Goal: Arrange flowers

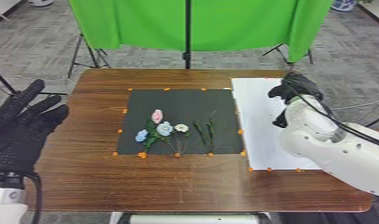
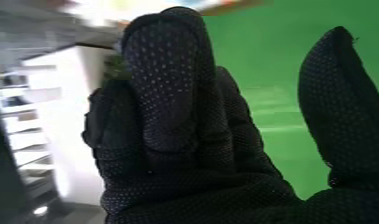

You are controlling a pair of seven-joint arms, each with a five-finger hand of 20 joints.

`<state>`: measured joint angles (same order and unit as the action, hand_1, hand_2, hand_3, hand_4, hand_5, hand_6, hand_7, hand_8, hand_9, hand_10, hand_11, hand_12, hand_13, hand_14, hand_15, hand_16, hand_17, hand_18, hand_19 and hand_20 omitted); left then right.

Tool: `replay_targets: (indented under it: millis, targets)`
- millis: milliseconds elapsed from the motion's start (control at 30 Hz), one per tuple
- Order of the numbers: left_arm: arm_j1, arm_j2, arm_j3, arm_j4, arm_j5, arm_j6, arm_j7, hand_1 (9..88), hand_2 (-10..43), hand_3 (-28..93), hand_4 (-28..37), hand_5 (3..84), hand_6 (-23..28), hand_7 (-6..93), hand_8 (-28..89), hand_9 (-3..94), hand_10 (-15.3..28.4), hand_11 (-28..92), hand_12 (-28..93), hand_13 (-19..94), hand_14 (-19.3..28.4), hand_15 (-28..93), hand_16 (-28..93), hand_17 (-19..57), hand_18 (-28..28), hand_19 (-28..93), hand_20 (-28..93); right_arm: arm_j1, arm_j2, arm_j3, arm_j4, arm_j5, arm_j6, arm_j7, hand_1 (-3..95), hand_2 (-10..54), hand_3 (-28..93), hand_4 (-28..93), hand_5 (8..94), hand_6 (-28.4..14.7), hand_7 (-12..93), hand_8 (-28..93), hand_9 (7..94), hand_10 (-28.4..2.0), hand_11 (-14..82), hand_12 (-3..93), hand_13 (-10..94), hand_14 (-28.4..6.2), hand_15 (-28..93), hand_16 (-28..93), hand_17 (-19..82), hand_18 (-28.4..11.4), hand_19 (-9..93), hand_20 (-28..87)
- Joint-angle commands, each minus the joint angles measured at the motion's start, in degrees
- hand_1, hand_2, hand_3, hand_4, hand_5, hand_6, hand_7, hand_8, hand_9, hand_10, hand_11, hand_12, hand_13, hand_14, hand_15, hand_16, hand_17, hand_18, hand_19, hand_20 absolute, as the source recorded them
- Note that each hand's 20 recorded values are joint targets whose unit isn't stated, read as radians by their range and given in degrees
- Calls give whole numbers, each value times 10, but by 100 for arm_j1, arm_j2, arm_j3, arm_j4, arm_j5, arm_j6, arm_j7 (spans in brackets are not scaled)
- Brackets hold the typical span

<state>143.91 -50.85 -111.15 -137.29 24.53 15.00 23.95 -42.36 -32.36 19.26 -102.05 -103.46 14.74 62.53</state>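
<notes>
Flowers [image 1: 164,128] lie lengthwise, near to far, on a black mat [image 1: 148,102]. The right hand [image 1: 297,89], fingers straight and thumb apart, is right of them and farther off; reaching them likely means going left and nearer.

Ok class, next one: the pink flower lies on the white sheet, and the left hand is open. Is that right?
No: the head view shows the pink flower lying on the dark mat, left of the white sheet. The left hand is nearly closed.
</notes>
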Motion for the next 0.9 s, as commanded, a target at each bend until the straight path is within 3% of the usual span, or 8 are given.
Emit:
replay_targets:
  millis: [33,167,300,600,667,800,833,900]
  targets:
    - [-48,104,120,52,-91,113,17,214,75,788,-267,347,80,151,-103,339,208,313,123,267,284,621,-120,-50,259,616,260,499,114,-404,674,-11,-430,115,327,-76,738,-239,431,-72,85,-96,767,-168,245,152,796,-96,581,150,498,-194,932,188]
    - [-178,150,144,45,-60,80,6,215,76,787,-265,348,80,150,-103,339,208,314,123,266,284,621,-120,-51,259,617,261,626,72,-508,924,87,-638,59,340,-94,745,-249,408,-66,84,-96,757,-166,249,153,791,-95,581,152,496,-191,932,178]
    - [-255,137,115,49,-39,54,-93,215,75,788,-263,348,81,151,-102,340,208,315,123,266,284,621,-120,-51,259,617,262,682,-13,-650,1161,-178,-800,-35,342,-95,746,-253,392,-55,86,-96,754,-164,250,152,790,-94,583,151,496,-190,932,173]
    - [-217,71,65,8,-41,77,41,218,74,788,-261,349,81,152,-103,339,209,315,123,265,284,621,-120,-50,259,616,263,867,-167,-956,1609,-91,-1220,-378,347,-95,748,-260,371,-12,106,-105,739,-157,255,154,782,-91,591,153,489,-186,932,162]
    - [-162,76,65,14,-44,5,65,218,74,788,-260,349,81,151,-103,340,209,315,122,265,284,621,-120,-50,259,616,263,866,-168,-1061,1611,-87,-1098,-330,349,-95,748,-262,362,-2,112,-107,732,-155,254,153,777,-89,592,154,486,-184,932,158]
    - [-231,73,128,39,-37,-17,32,218,74,789,-259,350,82,150,-102,340,208,316,123,266,284,621,-120,-50,258,616,263,764,-214,-1027,1664,-64,-1212,-422,352,-95,748,-266,357,9,116,-112,723,-153,253,153,768,-87,596,153,482,-181,932,149]
    - [-207,87,132,27,-59,15,76,219,74,788,-259,350,82,150,-102,340,208,316,123,266,284,621,-120,-50,258,616,263,749,-237,-1003,1680,-36,-1246,-435,353,-95,748,-267,356,14,117,-112,722,-154,253,153,766,-87,597,153,481,-181,932,148]
    - [-185,25,109,16,-16,-22,40,219,74,790,-258,350,82,151,-102,341,209,316,123,265,284,620,-120,-50,258,616,263,662,-276,-893,1723,-6,-1412,-438,356,-95,747,-268,365,29,123,-113,718,-153,251,152,765,-86,597,153,478,-180,932,145]
